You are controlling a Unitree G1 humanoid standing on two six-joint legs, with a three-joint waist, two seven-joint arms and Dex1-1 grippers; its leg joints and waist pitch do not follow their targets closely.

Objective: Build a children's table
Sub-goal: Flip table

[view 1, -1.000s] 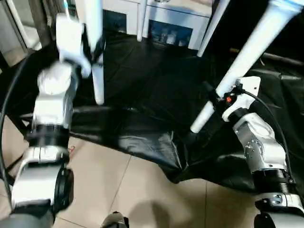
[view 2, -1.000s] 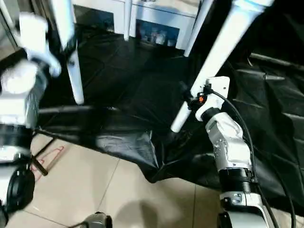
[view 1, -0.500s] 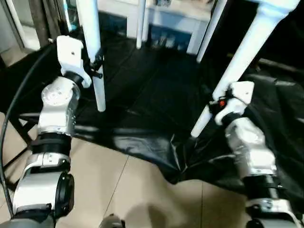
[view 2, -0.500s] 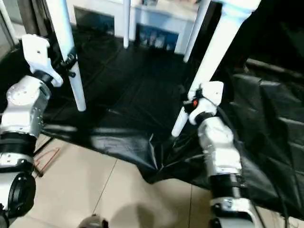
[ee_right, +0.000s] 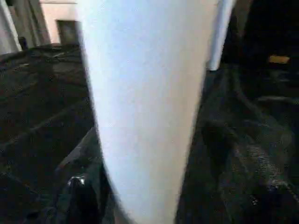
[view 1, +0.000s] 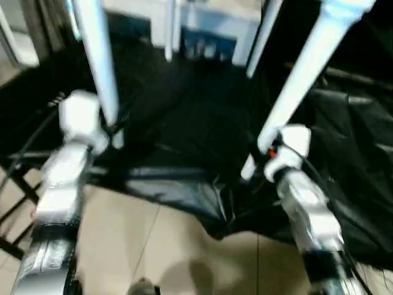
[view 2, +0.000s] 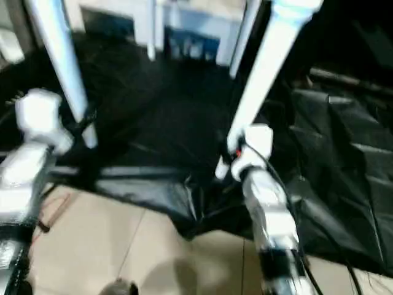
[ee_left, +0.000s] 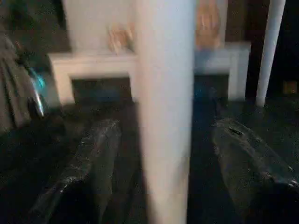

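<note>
Down at the lower end of the near-left long white tube leg (view 1: 98, 61): left gripper (view 1: 113, 132), spread wide. Seen from the left wrist, black fingers (ee_left: 88, 172) standing apart on either side of that tube, with dark gaps between pad and plastic. Released, then, not clamped.

Over on the other side: right gripper (view 1: 265, 153) tight up beside the near-right slanted white tube leg (view 1: 301, 80), close to its bottom tip. Clenched or let go? Letting go, fingers opening. Looms huge and pale in the right wrist view, right up against the camera.

Both near legs rising out past the top of the head views, lower ends standing on the crumpled black plastic drape (view 1: 184, 123). Two more slim white tube legs (view 1: 171, 31) (view 1: 261, 37) standing further back. Beige tiled floor (view 1: 153, 246) below the drape's edge.
</note>
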